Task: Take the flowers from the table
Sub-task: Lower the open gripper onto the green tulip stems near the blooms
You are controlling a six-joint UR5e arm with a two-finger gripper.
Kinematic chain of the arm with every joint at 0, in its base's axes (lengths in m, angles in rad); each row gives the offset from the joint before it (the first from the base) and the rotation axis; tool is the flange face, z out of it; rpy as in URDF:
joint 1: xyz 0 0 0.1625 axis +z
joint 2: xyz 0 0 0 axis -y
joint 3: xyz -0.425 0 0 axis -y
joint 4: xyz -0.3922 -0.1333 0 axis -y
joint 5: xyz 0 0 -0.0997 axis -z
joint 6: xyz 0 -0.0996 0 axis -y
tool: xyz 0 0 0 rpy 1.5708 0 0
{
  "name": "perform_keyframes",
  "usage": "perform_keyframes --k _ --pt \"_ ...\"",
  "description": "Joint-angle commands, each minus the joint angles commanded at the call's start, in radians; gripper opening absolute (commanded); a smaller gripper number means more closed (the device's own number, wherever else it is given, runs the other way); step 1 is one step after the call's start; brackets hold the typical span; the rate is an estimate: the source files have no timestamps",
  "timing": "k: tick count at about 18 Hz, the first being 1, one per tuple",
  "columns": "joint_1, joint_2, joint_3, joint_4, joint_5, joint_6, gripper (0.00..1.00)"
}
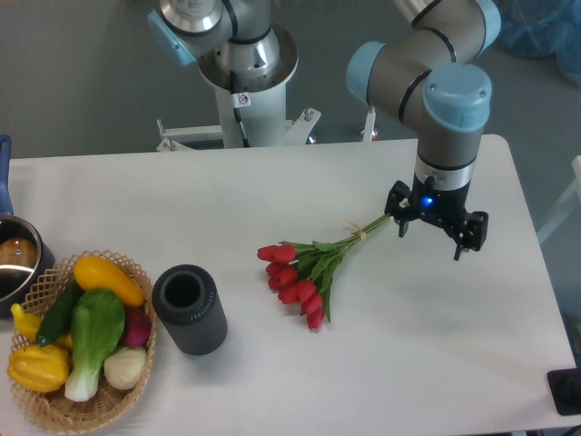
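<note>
The arm is bent over the right half of the table (272, 182), its wrist pointed straight down. The gripper (428, 234) is held well above the tabletop, at the stem end of the flowers (309, 272). Its two black fingers are seen spread apart, one near the stem tips and the other further right; whether the stems are touched by the nearer finger cannot be told. A small blue light is lit on the wrist above the fingers.

The flowers are laid flat near the middle of the table, red heads to the lower left, tied stems running up and right toward the gripper.

No writing or brand can be read anywhere.

A dark cylindrical vase (189, 309) is stood upright to the left of the flowers, well apart from them. Just beside it, at the lower left corner, a wicker basket (136, 372) is filled with yellow, green and white vegetables. A metal pot (14, 263) is cut off by the left edge. The path between gripper and stems is not blocked by anything.
</note>
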Motion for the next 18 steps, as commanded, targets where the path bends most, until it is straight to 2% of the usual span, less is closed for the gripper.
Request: perform_keyframes --k 7,11,15,18 --pt "-0.109 0.014 -0.077 0.012 -0.011 -0.011 1.0" --pt "-0.129 0.015 -0.132 0.012 -0.04 -0.011 1.0" --pt "-0.152 0.011 -0.137 0.003 -0.032 -0.009 1.0" --pt "-0.153 -0.004 -0.172 0.002 -0.014 -0.009 1.0"
